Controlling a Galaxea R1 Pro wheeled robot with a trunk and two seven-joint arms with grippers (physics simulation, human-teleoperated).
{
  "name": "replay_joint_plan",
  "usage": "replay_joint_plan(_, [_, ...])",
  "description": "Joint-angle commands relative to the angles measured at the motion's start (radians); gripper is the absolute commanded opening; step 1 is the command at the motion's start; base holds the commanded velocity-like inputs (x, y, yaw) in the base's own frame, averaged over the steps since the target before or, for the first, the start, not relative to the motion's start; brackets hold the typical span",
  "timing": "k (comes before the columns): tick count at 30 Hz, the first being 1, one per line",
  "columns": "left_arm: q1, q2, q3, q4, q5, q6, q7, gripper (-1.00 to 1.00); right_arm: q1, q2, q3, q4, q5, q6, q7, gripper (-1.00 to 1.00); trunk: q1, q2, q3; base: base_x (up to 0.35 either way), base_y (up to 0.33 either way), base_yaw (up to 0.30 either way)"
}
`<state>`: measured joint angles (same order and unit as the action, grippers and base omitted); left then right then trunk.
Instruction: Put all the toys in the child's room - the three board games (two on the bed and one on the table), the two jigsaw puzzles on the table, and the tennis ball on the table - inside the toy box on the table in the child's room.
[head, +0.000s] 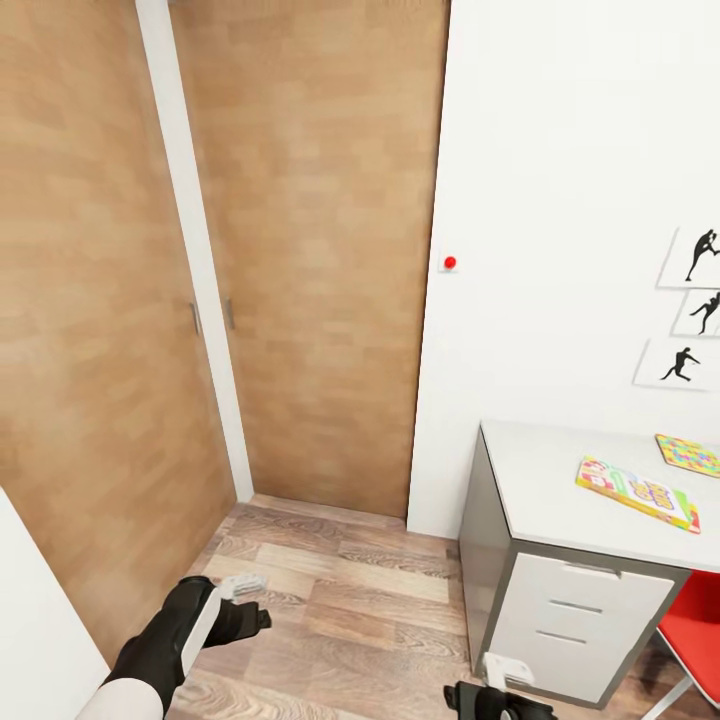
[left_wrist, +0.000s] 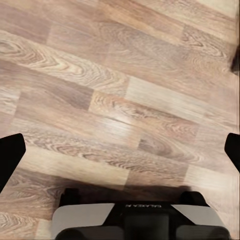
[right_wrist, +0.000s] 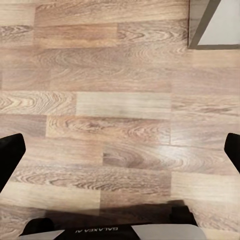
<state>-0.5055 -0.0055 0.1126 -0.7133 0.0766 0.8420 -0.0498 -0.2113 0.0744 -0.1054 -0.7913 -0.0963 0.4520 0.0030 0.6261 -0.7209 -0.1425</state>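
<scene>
Robot faces doors; counter (head: 560, 480) at 4 o'clock carries board game (head: 638, 492), jigsaw puzzle (head: 688, 455). Left end effector (left_wrist: 120, 150), right end effector (right_wrist: 120, 150) both spread wide, empty (hanging low over floor, likely transit posture).

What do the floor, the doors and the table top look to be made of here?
Floor: wood planks, satin finish, going by the grain, plank seams and soft sheen.
Doors: light brown wood or veneer, matte, with faint blocky grain.
Table top: smooth pale grey-white board, probably laminate; no grain shows.
</scene>
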Motion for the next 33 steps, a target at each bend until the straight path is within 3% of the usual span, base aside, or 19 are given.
replay_joint_plan(1, [-0.001,-0.001,0.004,-0.001,0.005,0.007,-0.009,1.00,0.000,0.000,-0.004,-0.002,-0.009,0.005,0.001,1.00,-0.004,0.006,0.002,0.000,0.000,0.000])
replay_joint_plan(10, [-0.001,0.000,0.007,-0.003,0.005,0.013,-0.060,1.00,0.000,-0.009,-0.021,0.000,-0.025,0.004,0.007,1.00,-0.038,0.069,0.026,0.000,0.000,-0.095])
replay_joint_plan(33, [-0.001,-0.001,0.006,-0.003,0.005,0.016,-0.071,1.00,0.000,-0.013,-0.035,0.008,-0.049,0.000,0.005,1.00,-0.126,0.230,0.084,0.000,0.000,-0.246])
